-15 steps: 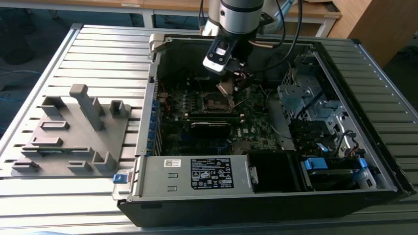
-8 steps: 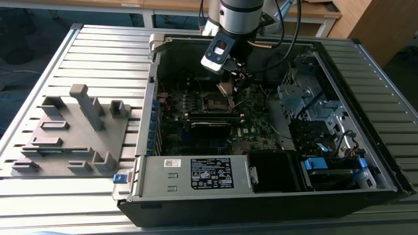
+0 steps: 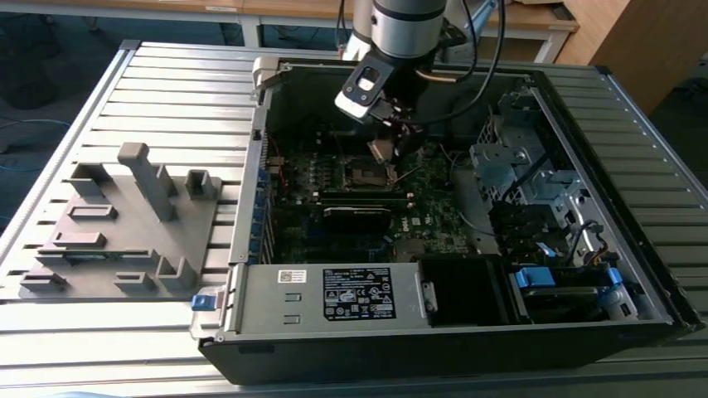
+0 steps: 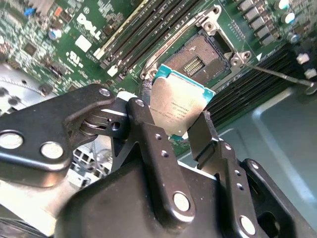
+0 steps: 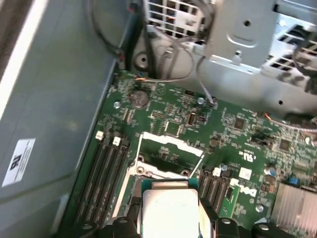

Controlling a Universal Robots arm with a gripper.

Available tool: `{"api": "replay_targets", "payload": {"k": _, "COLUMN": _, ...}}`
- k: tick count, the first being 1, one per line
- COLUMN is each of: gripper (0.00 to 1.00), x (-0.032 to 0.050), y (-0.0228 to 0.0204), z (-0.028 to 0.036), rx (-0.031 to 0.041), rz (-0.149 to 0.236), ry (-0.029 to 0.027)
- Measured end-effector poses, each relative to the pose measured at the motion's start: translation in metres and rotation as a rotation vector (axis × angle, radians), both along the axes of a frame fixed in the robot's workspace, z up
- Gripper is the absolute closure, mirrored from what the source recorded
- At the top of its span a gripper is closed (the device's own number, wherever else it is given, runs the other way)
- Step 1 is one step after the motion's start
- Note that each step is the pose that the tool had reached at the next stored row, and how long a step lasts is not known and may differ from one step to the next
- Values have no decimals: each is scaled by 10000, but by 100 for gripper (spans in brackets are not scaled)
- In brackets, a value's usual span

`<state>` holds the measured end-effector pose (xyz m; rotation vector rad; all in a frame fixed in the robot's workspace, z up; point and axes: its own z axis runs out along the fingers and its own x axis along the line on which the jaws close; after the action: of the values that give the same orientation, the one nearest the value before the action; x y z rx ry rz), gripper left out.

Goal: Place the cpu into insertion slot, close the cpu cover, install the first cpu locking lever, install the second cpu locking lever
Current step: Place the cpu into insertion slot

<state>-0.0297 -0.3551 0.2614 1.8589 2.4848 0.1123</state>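
My gripper (image 4: 176,116) is shut on the cpu (image 4: 181,104), a small square chip with a dull silver top, clamped by two opposite edges between black fingers (image 4: 148,129). The cpu hangs tilted a little above the motherboard, just beside the insertion slot (image 4: 200,59), whose dark pin field lies exposed inside a silver rim. In the first wrist view the cpu (image 5: 168,210) sits in front of a silvery windowed frame, the cpu cover (image 5: 171,144), which appears swung open. A thin locking lever (image 4: 277,72) sticks out from the slot's corner. In the exterior view the gripper (image 3: 382,151) hovers over the slot (image 3: 369,172).
The open computer case (image 3: 619,83) walls in the board on all sides. A power supply (image 3: 332,294) lies at the near edge, a drive cage (image 3: 520,166) on the exterior view's right. Long memory slots (image 4: 143,29) flank the socket. A grey fixture plate (image 3: 122,224) lies outside the case.
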Motion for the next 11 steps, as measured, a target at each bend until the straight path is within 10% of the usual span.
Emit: {"api": "replay_targets", "payload": {"k": 11, "gripper": 46, "x": 0, "y": 0, "z": -19, "rx": -1, "rz": -2000, "ry": 0}}
